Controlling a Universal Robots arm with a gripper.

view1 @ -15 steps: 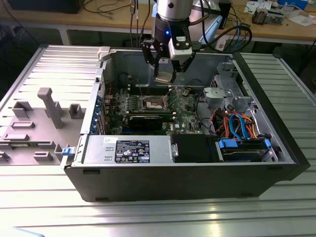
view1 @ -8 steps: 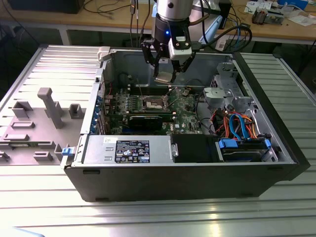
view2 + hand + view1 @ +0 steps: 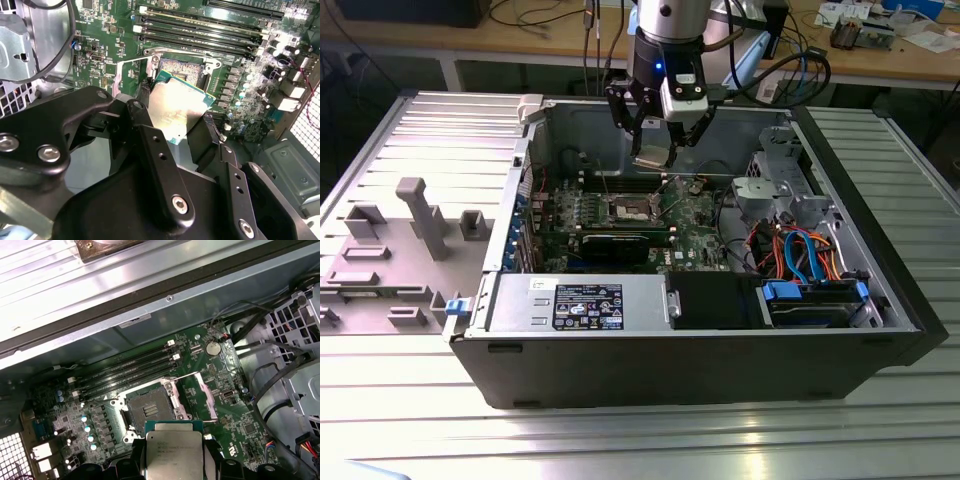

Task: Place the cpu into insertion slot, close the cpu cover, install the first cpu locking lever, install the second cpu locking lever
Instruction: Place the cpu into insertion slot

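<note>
My gripper [image 3: 654, 150] hangs over the open computer case, shut on the cpu [image 3: 652, 157], a flat square chip with a silvery face. In both wrist views the cpu [image 3: 177, 107] [image 3: 175, 455] sits between the black fingers [image 3: 150, 142], held above the green board and a short way off from the insertion slot [image 3: 150, 407] [image 3: 184, 72] [image 3: 633, 208]. The slot is bare, with its dark centre showing. The cpu cover [image 3: 199, 392], a thin silver frame, is swung open beside the slot.
Long memory slots [image 3: 125, 370] run beside the slot. A long black expansion card [image 3: 615, 245], the power supply [image 3: 580, 303], a drive cage [image 3: 770, 195] and coloured cables [image 3: 800, 255] fill the case. A grey fixture plate [image 3: 410, 230] lies at the exterior view's left.
</note>
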